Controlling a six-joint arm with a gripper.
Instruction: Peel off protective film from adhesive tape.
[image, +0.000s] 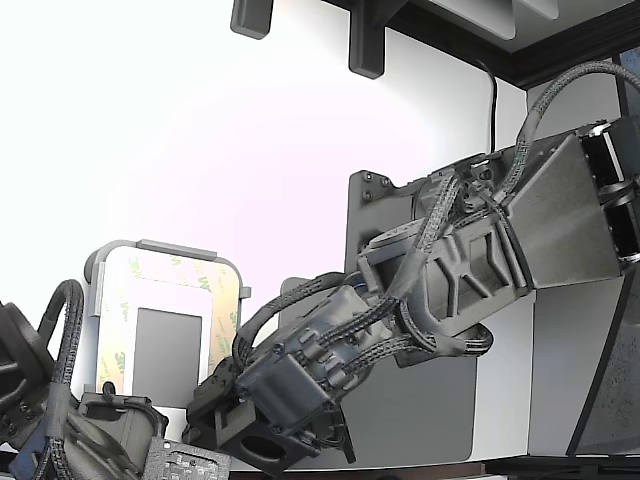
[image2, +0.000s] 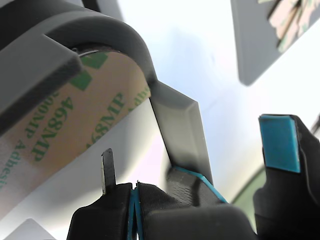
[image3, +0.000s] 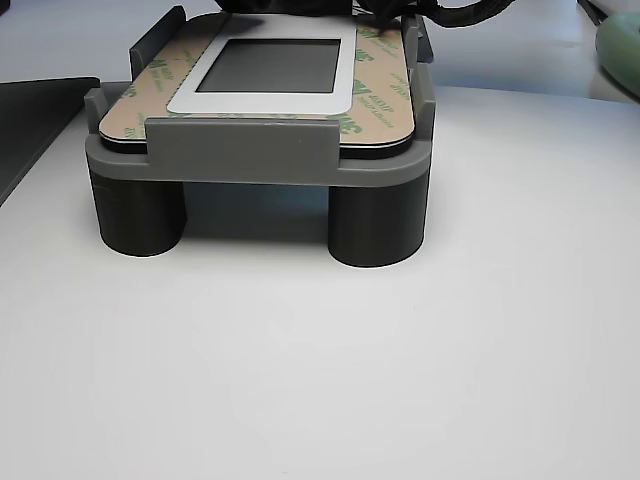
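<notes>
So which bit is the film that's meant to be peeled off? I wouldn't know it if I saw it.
Find the grey tray standing on round legs on the white table. A flat panel lies in it, with a grey square in a plain white border. The protective film is the cream-yellow band framing that border, the only surface printed with small green logos.

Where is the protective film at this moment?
The protective film lies on top of the grey tray, framing the white border around the grey square; in the exterior view it sits at lower left.
</notes>
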